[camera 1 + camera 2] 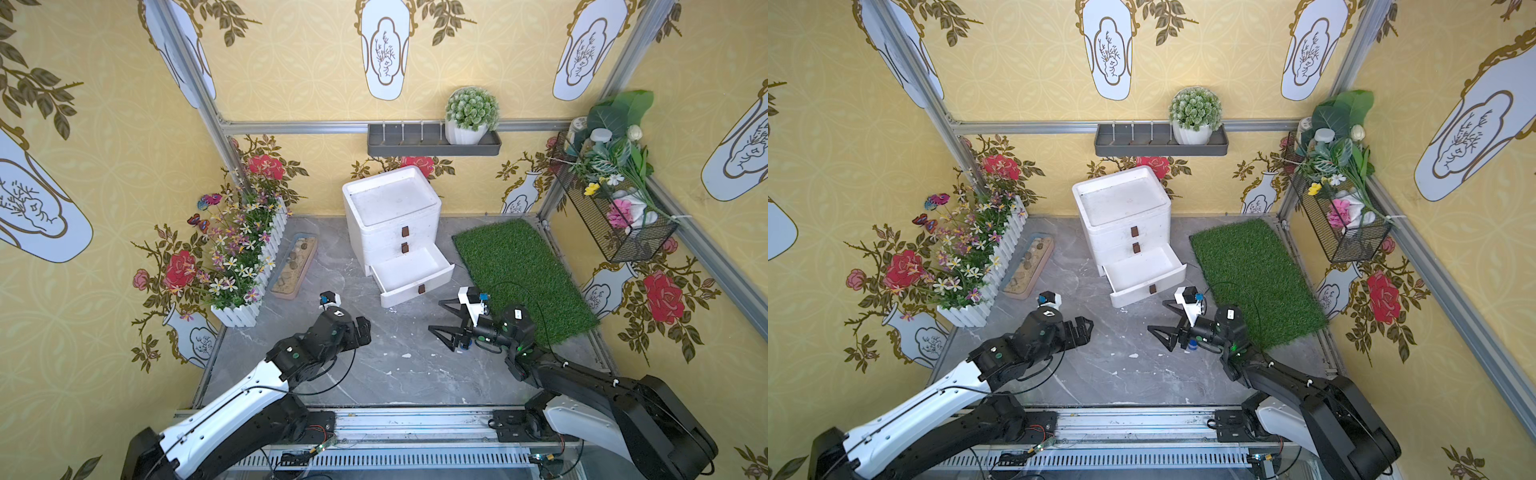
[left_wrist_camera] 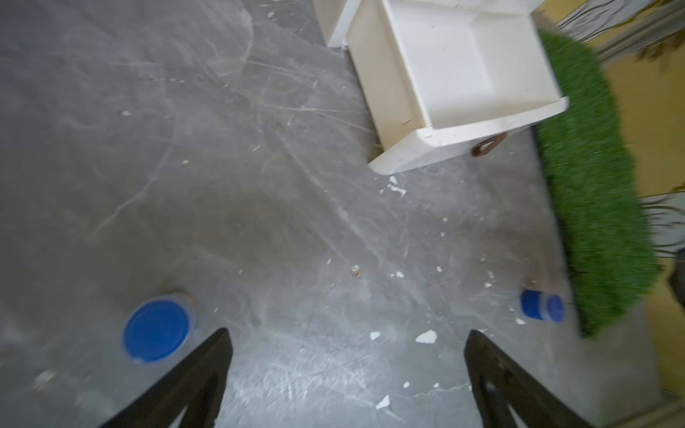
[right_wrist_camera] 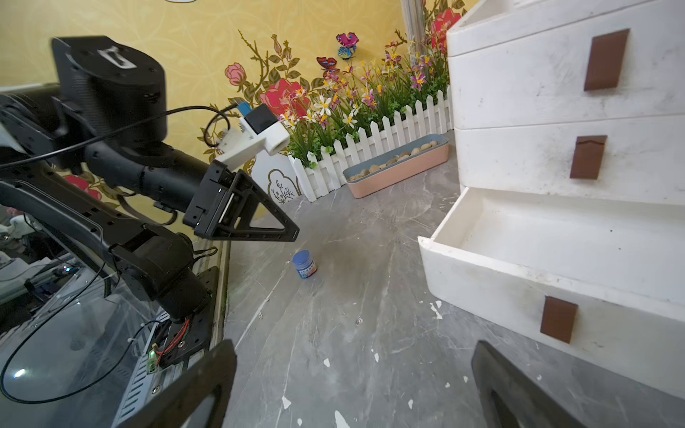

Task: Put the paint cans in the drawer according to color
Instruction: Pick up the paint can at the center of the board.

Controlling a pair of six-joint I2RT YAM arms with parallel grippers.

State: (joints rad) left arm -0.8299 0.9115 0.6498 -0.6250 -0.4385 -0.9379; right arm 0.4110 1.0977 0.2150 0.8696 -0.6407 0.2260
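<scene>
Your left gripper hangs low at centre-left of the top view. Its fingers are spread wide with nothing between them. A blue paint can stands upright on the grey floor just under it; the arm hides that can in both top views.

Your right gripper, right of centre, is likewise wide open and empty. It points toward the frame's left, near the front of the bottom drawer. A second blue paint can sits beneath that wrist, just beside the near-left edge of the grass mat; it is upright. The bottom drawer of the white cabinet is pulled out at mid-frame and looks empty. No orange or green cans show.

By their look, these jars are light, rigid and smooth-sided, and far smaller than your jaws. Expect one to skid or topple on the slick floor if one finger arrives first. Come straight down, centre the jar between the fingers, and close across the body just below the lid. Squeeze gently but fully, since a hold on the lid's rim alone would likely slip.
</scene>
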